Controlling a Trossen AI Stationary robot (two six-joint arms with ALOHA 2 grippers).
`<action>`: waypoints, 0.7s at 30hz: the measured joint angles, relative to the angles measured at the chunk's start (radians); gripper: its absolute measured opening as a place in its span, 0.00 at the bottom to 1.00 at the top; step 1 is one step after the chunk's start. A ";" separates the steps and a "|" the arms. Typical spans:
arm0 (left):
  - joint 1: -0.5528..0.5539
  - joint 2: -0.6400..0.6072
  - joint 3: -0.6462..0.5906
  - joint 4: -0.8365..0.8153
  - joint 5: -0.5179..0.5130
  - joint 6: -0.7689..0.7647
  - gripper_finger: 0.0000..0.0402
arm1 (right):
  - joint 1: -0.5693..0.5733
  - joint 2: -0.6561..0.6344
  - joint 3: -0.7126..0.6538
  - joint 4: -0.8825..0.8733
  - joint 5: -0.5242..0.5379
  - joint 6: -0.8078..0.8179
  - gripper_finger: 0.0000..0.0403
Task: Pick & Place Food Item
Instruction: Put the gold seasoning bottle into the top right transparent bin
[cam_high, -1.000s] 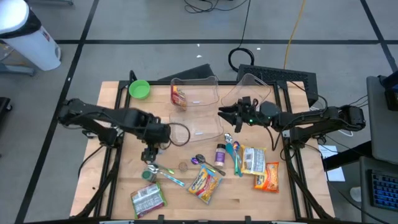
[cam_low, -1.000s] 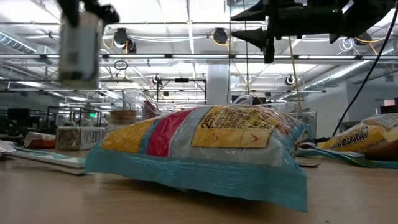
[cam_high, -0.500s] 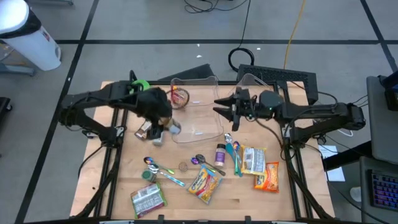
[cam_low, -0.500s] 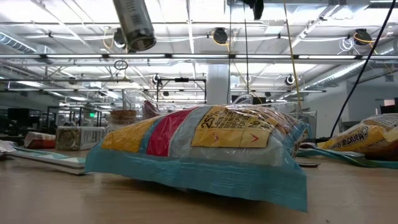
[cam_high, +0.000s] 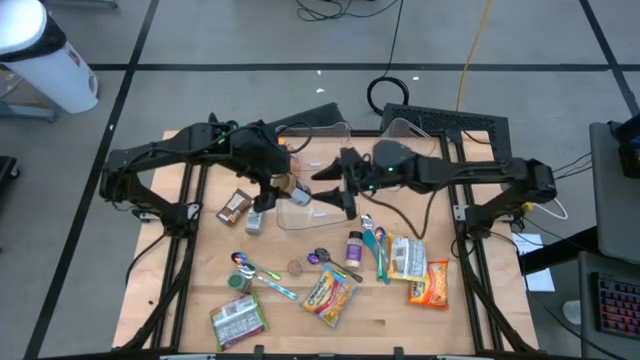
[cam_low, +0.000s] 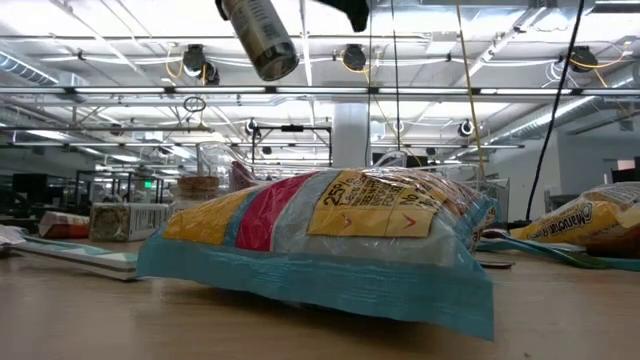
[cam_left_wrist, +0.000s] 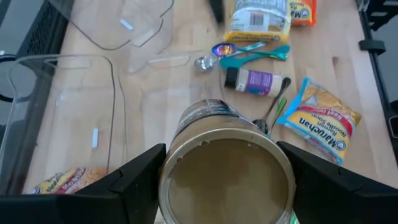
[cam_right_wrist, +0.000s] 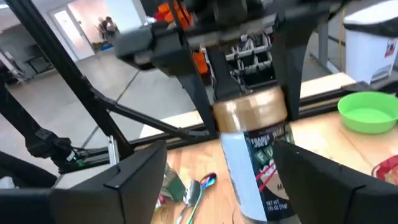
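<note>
Surface (cam_high: 200, 300): pale wooden top on a dark frame, standing on a grey floor with dark lines. A white bin (cam_high: 40, 50) stands on the floor off the left corner. The low view shows an open hall behind, with ceiling pipes and round lamps.

Counts on the surface: three clear containers, the rear left container (cam_high: 315, 150) with one packet inside, the right container (cam_high: 415, 140) beside it and one in front; one green bowl (cam_high: 224, 143) at the rear left corner; one purple bottle (cam_high: 354, 245); two ramen packets, ramen packet (cam_high: 330, 295) near the front and an orange one (cam_high: 430, 283) to the right (a third, pale packet (cam_high: 405, 257) lies between them); one soft packet (cam_high: 238, 320) at the front left; one brown packet (cam_high: 234, 207) on the left; several spoons, count unclear, with the teal spoon (cam_high: 378, 250) beside the bottle.

Jar (cam_high: 285, 190): one, lifted off the surface, tilted, above the front edge of the rear left container. The left gripper (cam_high: 272, 185) is clamped on it; the left wrist view shows the jar's lid (cam_left_wrist: 227, 177) between both fingers. The right gripper (cam_high: 335, 188) is just beside the jar, fingers spread apart on either side of the label (cam_right_wrist: 258, 168) in its wrist view, not seen touching.
</note>
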 joint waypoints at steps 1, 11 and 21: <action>0.000 0.001 0.000 -0.002 0.001 -0.004 0.70 | 0.000 0.012 0.000 0.000 0.000 0.001 0.71; 0.000 0.001 0.000 0.025 0.005 -0.009 0.70 | -0.008 0.098 0.002 0.027 0.004 0.001 0.79; 0.002 0.001 -0.001 0.098 0.051 -0.010 0.70 | -0.028 0.151 0.002 0.059 0.070 0.001 0.80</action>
